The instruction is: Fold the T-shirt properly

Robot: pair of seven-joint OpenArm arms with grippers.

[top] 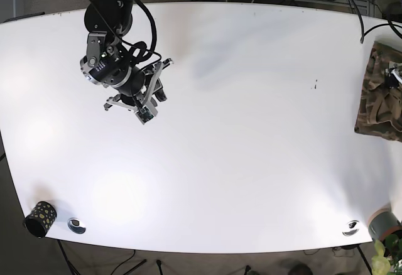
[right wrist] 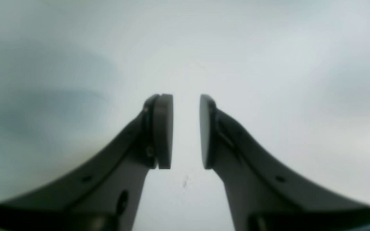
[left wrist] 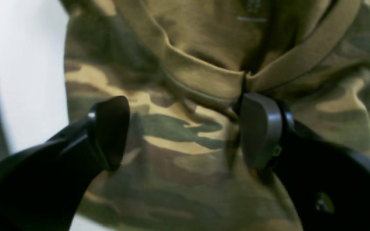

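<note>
The camouflage T-shirt (top: 379,93) lies bunched at the table's (top: 239,130) far edge, at about 3 o'clock in the base view, part of it cut off by the picture's border. In the left wrist view the shirt (left wrist: 204,134) fills nearly the whole picture, its ribbed collar (left wrist: 204,75) folded in a shallow V at 12 o'clock, with white table showing at 9 o'clock and along the 3 o'clock edge.

The left gripper (left wrist: 185,128) hangs over the shirt with its fingers spread wide apart, one black finger (left wrist: 111,128) at 8 o'clock and the grey-padded one (left wrist: 260,128) at 4 o'clock. The padded finger sits just at the collar's dip; whether it touches the cloth I cannot tell. No cloth is pinched between them.

The right gripper (right wrist: 186,131) points at bare white table, its two pads parted by a narrow gap and holding nothing. In the base view the right arm (top: 122,68) stands at about 10 o'clock, well apart from the shirt.

A dark spotted cup (top: 39,218) stands at 8 o'clock near the table's corner.
</note>
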